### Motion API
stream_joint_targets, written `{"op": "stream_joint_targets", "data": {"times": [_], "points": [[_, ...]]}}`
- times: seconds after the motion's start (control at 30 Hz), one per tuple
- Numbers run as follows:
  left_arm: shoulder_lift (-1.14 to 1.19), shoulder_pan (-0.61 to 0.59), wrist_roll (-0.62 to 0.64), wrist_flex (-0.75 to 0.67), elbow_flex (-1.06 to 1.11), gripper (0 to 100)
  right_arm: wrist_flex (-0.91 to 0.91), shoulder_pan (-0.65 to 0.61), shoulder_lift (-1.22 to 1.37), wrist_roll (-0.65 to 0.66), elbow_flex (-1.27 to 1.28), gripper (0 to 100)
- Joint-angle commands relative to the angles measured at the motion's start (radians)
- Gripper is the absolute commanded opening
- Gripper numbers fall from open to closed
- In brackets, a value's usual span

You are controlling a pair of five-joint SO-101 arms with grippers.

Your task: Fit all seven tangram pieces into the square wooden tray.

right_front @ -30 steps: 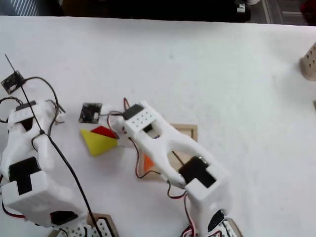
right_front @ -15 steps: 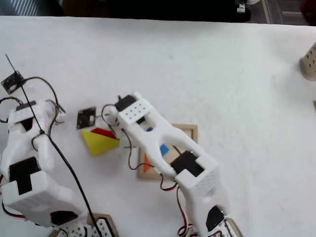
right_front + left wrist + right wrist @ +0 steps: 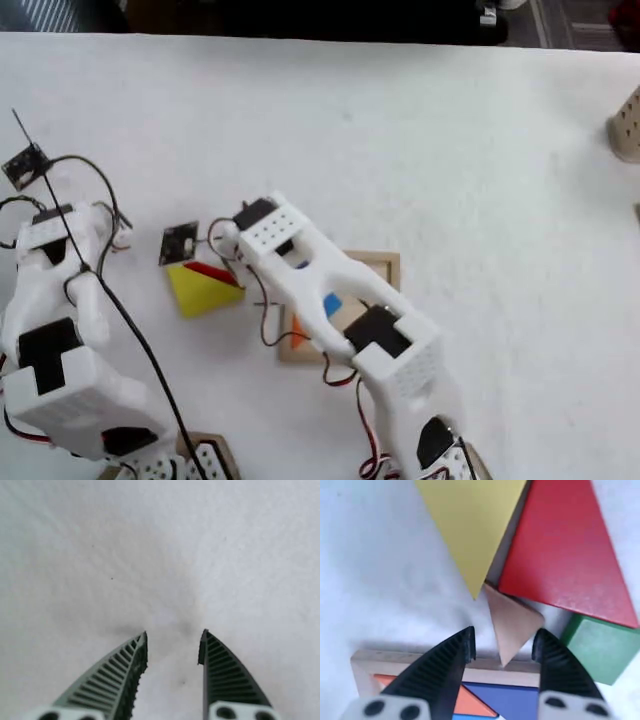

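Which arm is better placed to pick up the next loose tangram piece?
The right. The right gripper, open, hangs over the small plain-wood triangle just outside the tray, beside the yellow piece and the red piece. The left gripper is open over bare table.

no readable text or numbers

Seen from above, largely covered by the right arm point(image 3: 330, 290): tray point(image 3: 388, 264), blue piece point(image 3: 332, 304), orange piece point(image 3: 298, 328), most of the red piece point(image 3: 212, 271). In the right wrist view, cut off at the edge: yellow piece point(image 3: 470, 520), red piece, green piece point(image 3: 595, 645), tray. Partly behind the right hand point(image 3: 504, 647) there: orange piece, blue piece. Cut by the high view's edge: left arm point(image 3: 50, 330).
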Motion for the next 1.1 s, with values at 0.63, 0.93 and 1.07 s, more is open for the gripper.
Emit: {"op": "stream_joint_targets", "data": {"times": [0.63,0.93,1.07], "points": [[-0.015,0.018,-0.006,0.005,-0.040,18,0.021,-0.033,-0.105,-0.110,-0.038,19.4],[-0.015,0.018,-0.006,0.005,-0.040,18,-0.102,-0.033,-0.033,-0.107,-0.021,19.4],[-0.015,0.018,-0.006,0.005,-0.040,18,-0.102,-0.047,-0.030,-0.106,-0.018,19.4]]}}
